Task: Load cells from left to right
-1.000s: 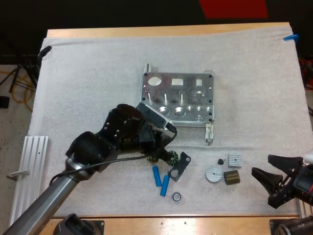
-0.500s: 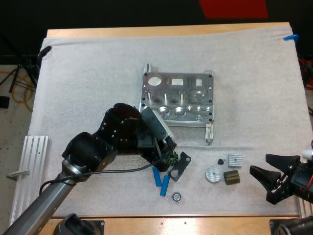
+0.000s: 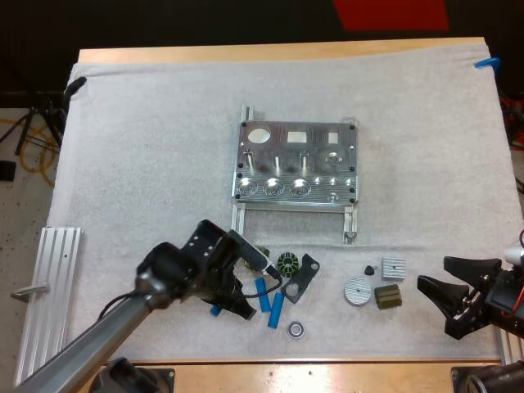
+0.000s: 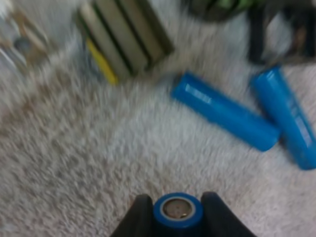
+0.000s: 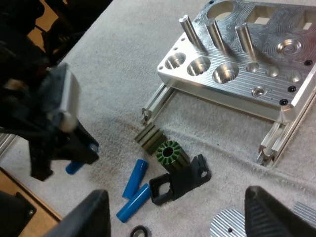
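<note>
Pinched from both sides in left gripper [image 3: 223,306]: bright blue cell [image 4: 177,213], round, silvery cap seen end-on, just above mat [image 3: 147,147] (two spare cells [image 3: 262,293] lying close by). Spread wide and empty at right gripper [image 3: 438,299].

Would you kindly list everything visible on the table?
Metal fixture: one, silver, mid-mat.
Bracket: one, black, near side of fixture.
Blue cylinders: three; two beside bracket, one in left end effector.
Rotor: one, dark green, against bracket.
Disc: one, silver, right of bracket.
Olive blocks: two; beside rotor, beside disc.
Finned block: one, silver, right side.
Knob: one, black, by disc.
Ring: one, dark, nearest front edge.
Rail: one, silver, table's left edge.
Left end effector: shut on cylinder.
Right end effector: open, mat's right edge.
</note>
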You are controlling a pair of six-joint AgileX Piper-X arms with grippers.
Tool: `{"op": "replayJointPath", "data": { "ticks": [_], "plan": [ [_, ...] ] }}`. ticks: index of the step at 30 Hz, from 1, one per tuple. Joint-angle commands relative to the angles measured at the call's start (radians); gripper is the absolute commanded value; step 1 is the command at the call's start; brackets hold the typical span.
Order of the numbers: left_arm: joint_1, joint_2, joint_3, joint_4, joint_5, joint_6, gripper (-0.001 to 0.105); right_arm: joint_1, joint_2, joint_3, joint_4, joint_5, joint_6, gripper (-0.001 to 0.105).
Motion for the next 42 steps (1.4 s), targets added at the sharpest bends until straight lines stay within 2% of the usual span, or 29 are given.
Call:
{"op": "replayJointPath", "data": {
  "ticks": [1,4,7,10,12,14,16,18,21,23,28,30,35,42],
  "plan": [
    [-0.001,0.033,-0.003,-0.017,-0.017,-0.01,0.0,0.0,0.0,-0.01,-0.009,-0.012,-0.003,0.058],
    [-0.001,0.117,-0.003,-0.028,-0.017,-0.001,0.0,0.0,0.0,-0.01,-0.009,-0.012,0.011,0.058],
    [-0.001,0.177,-0.003,-0.032,-0.038,-0.001,0.011,0.0,0.0,-0.01,-0.009,-0.02,0.035,0.058],
    [-0.001,0.191,-0.003,-0.034,-0.069,-0.001,0.037,0.0,0.0,-0.01,-0.009,-0.055,0.042,0.058],
    [-0.001,0.182,-0.016,-0.03,-0.109,0.001,0.065,0.0,0.0,-0.01,-0.009,-0.057,0.043,0.058],
    [-0.001,0.168,-0.029,-0.02,-0.115,0.001,0.072,0.0,0.0,-0.01,-0.009,-0.057,0.043,0.058],
    [-0.001,0.151,-0.041,0.007,-0.115,0.001,0.07,0.0,0.0,-0.01,-0.009,-0.057,0.043,0.058],
    [-0.001,0.113,-0.045,0.067,-0.117,0.001,0.063,0.0,0.0,-0.01,-0.009,-0.057,0.043,0.058],
    [-0.001,0.064,-0.024,0.116,-0.123,0.005,0.052,0.0,0.0,-0.01,-0.009,-0.057,0.043,0.058],
    [-0.001,0.042,0.001,0.12,-0.123,0.005,0.049,0.0,0.0,-0.01,-0.009,-0.057,0.043,0.058],
    [-0.001,0.03,0.067,0.087,-0.123,0.005,0.049,0.0,0.0,-0.01,-0.009,-0.052,0.043,0.058],
    [-0.001,0.03,0.095,0.034,-0.123,0.005,0.049,0.0,0.0,-0.01,-0.009,-0.052,0.041,0.058],
    [-0.001,0.032,0.101,-0.032,-0.123,-0.003,0.049,0.0,0.0,-0.01,-0.009,-0.049,0.04,0.058],
    [-0.001,0.114,0.101,-0.037,-0.123,-0.003,0.049,0.0,0.0,-0.01,-0.009,-0.049,0.04,0.058]
  ]
}}
